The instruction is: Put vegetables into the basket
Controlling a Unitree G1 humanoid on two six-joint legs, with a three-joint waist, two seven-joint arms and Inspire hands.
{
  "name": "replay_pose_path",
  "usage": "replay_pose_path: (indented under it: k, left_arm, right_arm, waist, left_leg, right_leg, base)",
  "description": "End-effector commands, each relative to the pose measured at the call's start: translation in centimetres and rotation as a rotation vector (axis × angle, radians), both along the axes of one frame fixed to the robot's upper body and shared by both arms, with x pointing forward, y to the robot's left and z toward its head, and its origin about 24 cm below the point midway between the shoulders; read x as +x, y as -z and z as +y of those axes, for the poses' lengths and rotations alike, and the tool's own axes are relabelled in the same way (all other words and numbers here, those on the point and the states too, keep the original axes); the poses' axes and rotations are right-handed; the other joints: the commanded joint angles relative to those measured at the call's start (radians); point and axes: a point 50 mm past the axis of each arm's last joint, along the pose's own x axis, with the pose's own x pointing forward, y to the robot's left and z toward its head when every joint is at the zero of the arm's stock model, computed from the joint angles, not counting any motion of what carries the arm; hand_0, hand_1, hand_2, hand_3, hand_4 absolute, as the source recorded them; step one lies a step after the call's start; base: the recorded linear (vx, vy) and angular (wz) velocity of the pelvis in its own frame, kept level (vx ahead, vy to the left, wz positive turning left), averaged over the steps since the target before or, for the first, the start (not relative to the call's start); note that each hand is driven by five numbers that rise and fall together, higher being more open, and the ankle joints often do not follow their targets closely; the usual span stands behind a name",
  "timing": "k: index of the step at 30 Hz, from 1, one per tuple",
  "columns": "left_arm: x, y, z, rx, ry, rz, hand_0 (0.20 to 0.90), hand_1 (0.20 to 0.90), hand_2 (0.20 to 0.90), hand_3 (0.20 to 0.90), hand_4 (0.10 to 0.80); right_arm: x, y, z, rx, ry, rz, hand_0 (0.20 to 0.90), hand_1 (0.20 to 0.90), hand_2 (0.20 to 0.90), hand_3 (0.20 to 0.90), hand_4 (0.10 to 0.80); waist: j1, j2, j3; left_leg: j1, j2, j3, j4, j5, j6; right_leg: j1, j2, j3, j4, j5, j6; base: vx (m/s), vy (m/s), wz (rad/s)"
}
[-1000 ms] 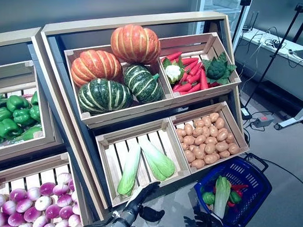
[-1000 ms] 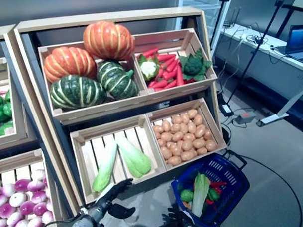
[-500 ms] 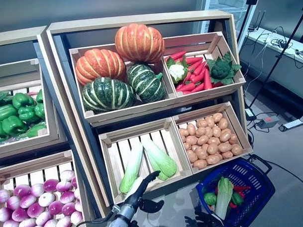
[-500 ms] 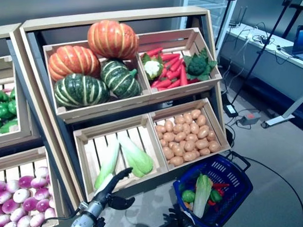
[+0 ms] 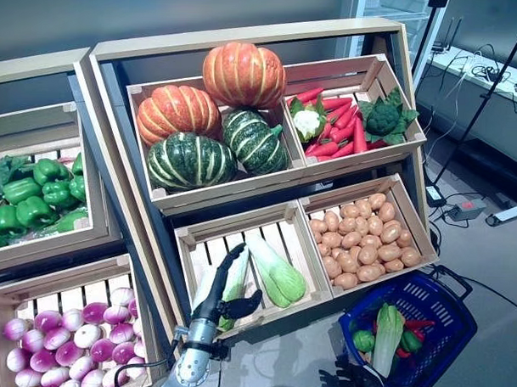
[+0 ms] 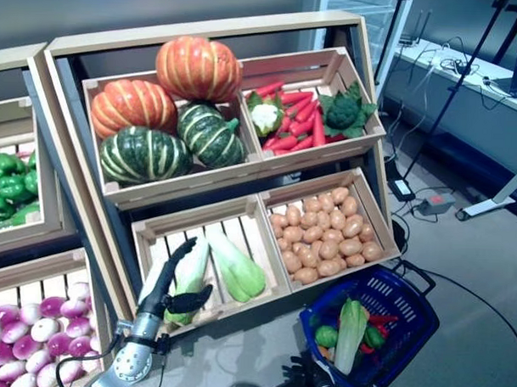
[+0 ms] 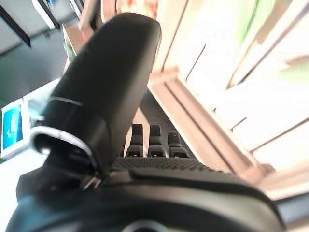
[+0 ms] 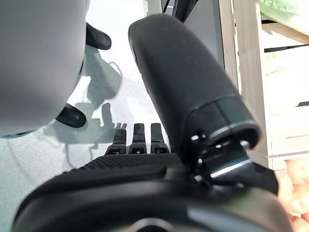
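wooden crates tilt toward us on a slanted stand, over a grey floor. our target, we judge, is the pale cabbage (image 5: 236, 276) in the lower slatted crate (image 5: 285, 222), with a second cabbage (image 5: 278, 271) just beside it. our left hand (image 5: 222, 286) hangs over the first one, fingers straight and thumb spread, gripping nothing. the blue basket (image 5: 433, 297) sits on the floor beside the stand, near the potatoes (image 5: 361, 245), already holding a cabbage and some green and red pieces. our right hand (image 8: 145, 140) shows at the bottom edge of both head views, fingers straight, empty, above the floor.

the cabbage could slide down the sloped slats if we close on its loose leafy end (a glancing touch would do it), or we could snag its neighbour. whether our fingers touch the cabbage we cannot tell.
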Motion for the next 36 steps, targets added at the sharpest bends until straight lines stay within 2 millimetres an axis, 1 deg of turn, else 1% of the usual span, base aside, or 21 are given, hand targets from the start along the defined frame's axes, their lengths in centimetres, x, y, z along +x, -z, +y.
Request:
replay_pose_path:
  k: [1,4,7,8,9,11,12,13,14,15,17,18,19,22,24,27,29,30,34,36]
  left_arm:
    - [5.3,-5.2,0.3,-0.021,-0.033,-0.253,0.900,0.900,0.900,0.900,0.800]
    - [5.3,-4.5,0.7,0.002,-0.084,-0.205,0.900,0.900,0.900,0.900,0.800]
    - [5.8,-4.2,1.0,0.004,-0.151,-0.189,0.900,0.900,0.900,0.900,0.800]
    - [6.4,-4.2,1.5,-0.015,-0.203,-0.182,0.900,0.900,0.900,0.900,0.800]
    - [6.6,-4.3,1.7,-0.024,-0.226,-0.182,0.900,0.900,0.900,0.900,0.800]
    - [7.5,-4.6,1.9,-0.023,-0.282,-0.195,0.900,0.900,0.900,0.900,0.800]
    - [8.6,-5.5,1.9,-0.010,-0.307,-0.228,0.900,0.900,0.900,0.900,0.800]
    - [9.1,-5.9,1.9,-0.006,-0.319,-0.243,0.900,0.900,0.900,0.900,0.800]
    - [10.1,-6.8,1.9,-0.009,-0.338,-0.274,0.900,0.900,0.900,0.900,0.800]
    - [11.3,-8.2,2.0,-0.023,-0.374,-0.322,0.900,0.900,0.900,0.900,0.800]
    - [12.4,-9.7,2.2,-0.030,-0.398,-0.374,0.900,0.900,0.900,0.900,0.800]
    - [12.8,-10.3,2.3,-0.031,-0.401,-0.401,0.900,0.900,0.900,0.900,0.800]
    - [13.1,-10.9,2.4,-0.029,-0.409,-0.423,0.900,0.900,0.900,0.900,0.800]
    - [13.8,-12.4,3.1,-0.033,-0.458,-0.483,0.900,0.900,0.900,0.900,0.800]
    - [13.9,-12.9,3.5,-0.039,-0.482,-0.502,0.900,0.900,0.900,0.900,0.800]
    - [14.2,-13.6,4.7,-0.046,-0.535,-0.517,0.900,0.900,0.900,0.900,0.800]
    - [14.2,-13.8,5.1,-0.051,-0.569,-0.513,0.900,0.900,0.900,0.900,0.800]
    - [14.3,-13.9,5.6,-0.068,-0.600,-0.503,0.900,0.900,0.900,0.900,0.800]
    - [14.7,-14.2,6.8,-0.115,-0.635,-0.464,0.900,0.900,0.900,0.900,0.800]
    - [14.9,-14.6,7.7,-0.147,-0.667,-0.443,0.900,0.900,0.900,0.900,0.800]
  right_arm:
    - [-1.5,0.7,1.7,-0.033,-0.055,0.015,0.900,0.900,0.900,0.900,0.800]
    - [-1.0,0.4,1.6,-0.023,-0.047,-0.034,0.900,0.900,0.900,0.900,0.800]
    - [0.2,-0.1,1.5,-0.019,-0.052,-0.084,0.900,0.900,0.900,0.900,0.800]
    - [1.3,-0.5,1.1,-0.017,-0.054,-0.122,0.900,0.900,0.900,0.900,0.800]
    - [1.8,-0.7,1.1,-0.018,-0.061,-0.136,0.900,0.900,0.900,0.900,0.800]
    - [3.6,-1.5,1.0,-0.015,-0.068,-0.203,0.900,0.900,0.900,0.900,0.800]
    - [5.9,-2.5,0.9,0.008,-0.041,-0.270,0.900,0.900,0.900,0.900,0.800]
    - [7.1,-3.1,0.9,0.017,-0.029,-0.313,0.900,0.900,0.900,0.900,0.800]
    - [9.3,-4.3,1.3,0.023,-0.031,-0.374,0.900,0.900,0.900,0.900,0.800]
    - [12.2,-5.9,2.0,0.005,-0.064,-0.444,0.900,0.900,0.900,0.900,0.800]
    - [14.1,-7.2,2.1,-0.037,-0.095,-0.493,0.900,0.900,0.900,0.900,0.800]
    - [14.7,-7.6,2.1,-0.041,-0.092,-0.508,0.900,0.900,0.900,0.900,0.800]
    - [15.2,-8.0,2.0,-0.044,-0.087,-0.522,0.900,0.900,0.900,0.900,0.800]
    - [15.9,-8.6,1.7,-0.041,-0.064,-0.546,0.900,0.900,0.900,0.900,0.800]
    - [15.9,-8.7,1.5,-0.046,-0.063,-0.545,0.900,0.900,0.900,0.900,0.800]
    - [15.4,-8.3,1.0,-0.073,-0.054,-0.529,0.900,0.900,0.900,0.900,0.800]
    - [15.2,-8.1,0.7,-0.084,-0.045,-0.520,0.900,0.900,0.900,0.900,0.800]
    - [15.0,-7.9,0.5,-0.101,-0.045,-0.508,0.900,0.900,0.900,0.900,0.800]
    - [14.3,-7.4,-0.2,-0.141,-0.045,-0.478,0.900,0.900,0.900,0.900,0.800]
    - [13.8,-7.1,-0.9,-0.180,-0.047,-0.457,0.900,0.900,0.900,0.900,0.800]
  waist:
    - [0.005,-0.057,0.006]
    - [0.000,-0.057,0.015]
    - [-0.006,-0.060,0.038]
    - [-0.008,-0.063,0.057]
    - [-0.008,-0.063,0.064]
    - [-0.006,-0.069,0.094]
    - [-0.003,-0.076,0.129]
    - [-0.003,-0.080,0.147]
    - [-0.005,-0.086,0.182]
    - [-0.011,-0.091,0.222]
    - [-0.017,-0.094,0.242]
    - [-0.018,-0.096,0.253]
    - [-0.020,-0.097,0.257]
    - [-0.025,-0.100,0.271]
    - [-0.026,-0.101,0.274]
    - [-0.028,-0.102,0.281]
    - [-0.030,-0.105,0.285]
    - [-0.034,-0.107,0.293]
    - [-0.044,-0.108,0.301]
    - [-0.052,-0.110,0.309]
  left_leg:
    - [0.001,-0.059,0.026,0.001,-0.080,0.019]
    - [0.002,-0.062,0.033,0.005,-0.079,0.019]
    - [-0.036,-0.062,0.044,0.062,-0.092,0.019]
    - [-0.069,-0.060,0.047,0.097,-0.097,0.022]
    - [-0.081,-0.059,0.046,0.110,-0.099,0.023]
    - [-0.129,-0.054,0.038,0.165,-0.104,0.031]
    - [-0.191,-0.050,0.030,0.235,-0.114,0.034]
    - [-0.218,-0.048,0.029,0.265,-0.121,0.036]
    - [-0.277,-0.043,0.032,0.339,-0.136,0.038]
    - [-0.356,-0.036,0.033,0.440,-0.164,0.043]
    - [-0.435,-0.031,0.027,0.555,-0.206,0.050]
    - [-0.455,-0.032,0.020,0.606,-0.240,0.048]
    - [-0.479,-0.032,0.018,0.638,-0.251,0.049]
    - [-0.554,-0.028,0.015,0.750,-0.293,0.048]
    - [-0.573,-0.026,0.013,0.775,-0.303,0.049]
    - [-0.620,-0.020,0.011,0.847,-0.332,0.055]
    - [-0.637,-0.017,0.009,0.873,-0.343,0.055]
    - [-0.656,-0.010,0.009,0.906,-0.354,0.057]
    - [-0.683,-0.006,0.007,0.945,-0.374,0.063]
    - [-0.703,-0.005,0.006,0.973,-0.386,0.068]
  right_leg:
    - [0.036,-0.032,0.002,0.002,-0.028,-0.016]
    - [0.030,-0.034,0.010,0.005,-0.026,-0.017]
    - [-0.001,-0.041,0.018,0.035,-0.031,-0.021]
    - [-0.031,-0.044,0.020,0.068,-0.038,-0.027]
    - [-0.044,-0.044,0.020,0.084,-0.043,-0.030]
    - [-0.101,-0.046,0.026,0.159,-0.064,-0.039]
    - [-0.166,-0.049,0.034,0.240,-0.087,-0.046]
    - [-0.194,-0.052,0.037,0.272,-0.099,-0.048]
    - [-0.258,-0.060,0.044,0.348,-0.114,-0.053]
    - [-0.348,-0.069,0.057,0.464,-0.148,-0.064]
    - [-0.431,-0.082,0.066,0.600,-0.200,-0.080]
    - [-0.454,-0.089,0.074,0.663,-0.234,-0.080]
    - [-0.477,-0.094,0.077,0.698,-0.247,-0.084]
    - [-0.550,-0.105,0.090,0.815,-0.292,-0.096]
    - [-0.569,-0.106,0.095,0.843,-0.304,-0.099]
    - [-0.621,-0.107,0.106,0.918,-0.331,-0.105]
    - [-0.638,-0.103,0.110,0.943,-0.341,-0.107]
    - [-0.654,-0.100,0.117,0.966,-0.350,-0.110]
    - [-0.686,-0.092,0.132,1.003,-0.366,-0.114]
    - [-0.709,-0.087,0.140,1.028,-0.375,-0.116]
  base:
    - [0.086,0.055,0.00]
    - [0.076,0.060,-0.02]
    - [-0.022,0.063,-0.03]
    - [-0.088,0.064,-0.04]
    - [-0.101,0.075,-0.05]
    - [-0.136,0.035,-0.05]
    - [-0.233,-0.006,-0.03]
    - [-0.343,-0.010,0.01]
    - [-0.432,0.019,-0.01]
    - [-0.423,0.049,-0.02]
    - [-0.250,0.074,-0.14]
    - [-0.125,0.060,-0.13]
    - [-0.104,0.044,-0.01]
    - [-0.110,0.023,0.03]
    - [-0.071,-0.004,0.03]
    - [-0.078,-0.026,0.05]
    - [-0.076,-0.038,0.06]
    - [-0.060,-0.027,0.05]
    - [-0.056,-0.016,0.01]
    - [-0.070,-0.001,-0.01]
